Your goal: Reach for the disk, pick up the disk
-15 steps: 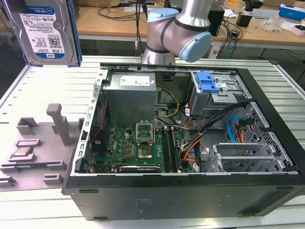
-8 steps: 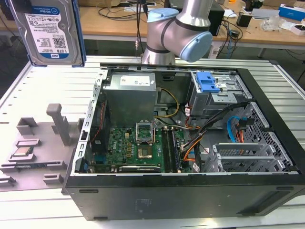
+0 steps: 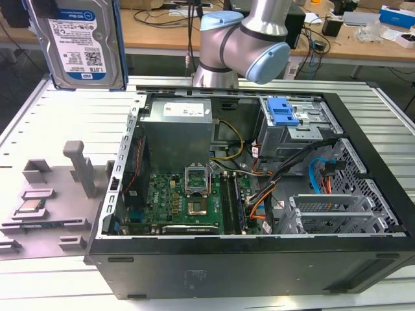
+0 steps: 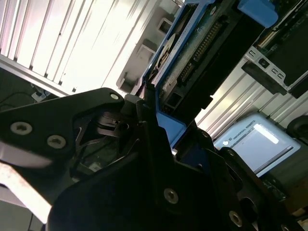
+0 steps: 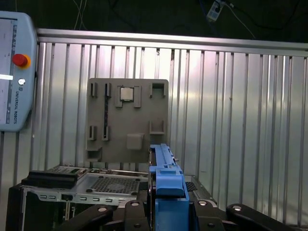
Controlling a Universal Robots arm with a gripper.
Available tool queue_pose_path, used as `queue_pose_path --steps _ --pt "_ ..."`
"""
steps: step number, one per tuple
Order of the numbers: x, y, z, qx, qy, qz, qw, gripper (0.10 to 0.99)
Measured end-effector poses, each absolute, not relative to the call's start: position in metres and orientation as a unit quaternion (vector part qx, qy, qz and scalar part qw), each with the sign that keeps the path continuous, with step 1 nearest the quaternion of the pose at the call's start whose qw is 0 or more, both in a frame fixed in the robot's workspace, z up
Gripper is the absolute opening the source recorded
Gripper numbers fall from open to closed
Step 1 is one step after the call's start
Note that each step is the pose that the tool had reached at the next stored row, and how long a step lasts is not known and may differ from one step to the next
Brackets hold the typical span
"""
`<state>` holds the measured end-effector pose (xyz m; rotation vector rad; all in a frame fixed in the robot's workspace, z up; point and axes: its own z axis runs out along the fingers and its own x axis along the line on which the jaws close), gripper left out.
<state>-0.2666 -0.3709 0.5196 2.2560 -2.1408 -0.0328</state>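
grip: I'm clenching jaws on the disk [image 3: 81, 39] by its blue rail [image 5: 166, 183] | lift: holding it high, probably clearing the PC case [image 3: 227, 272]

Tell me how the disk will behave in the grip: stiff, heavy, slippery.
Likely rigid: the disk is a flat metal-cased block. Probably heavy for its size. Its blue plastic rails, clamped by the gripper in the first wrist view, may flex or slip slightly.
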Motion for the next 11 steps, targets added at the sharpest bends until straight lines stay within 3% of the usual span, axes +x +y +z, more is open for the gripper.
queue_pose_path --steps 11 --pt "-0.227 -0.371 0.520 0.725 -0.688 -0.011 0.016 0.373"
